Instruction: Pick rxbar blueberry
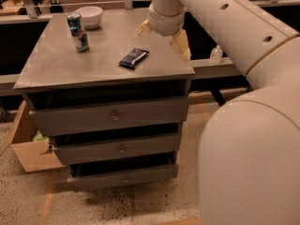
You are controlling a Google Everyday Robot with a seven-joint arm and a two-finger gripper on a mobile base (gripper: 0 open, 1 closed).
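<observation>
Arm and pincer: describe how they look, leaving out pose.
The arm is a thick, smooth cream tube with small dark round holes and a thin tan seam. Its pincer, over the cabinet's back corner, has a cream cylindrical wrist and two yellowish-tan fingers.

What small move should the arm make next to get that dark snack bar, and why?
Probably lower the gripper toward the rxbar blueberry, shifting slightly sideways to centre over it. The gripper hovers open above the cabinet top near its right edge, while the bar lies flat beside it, untouched.
</observation>
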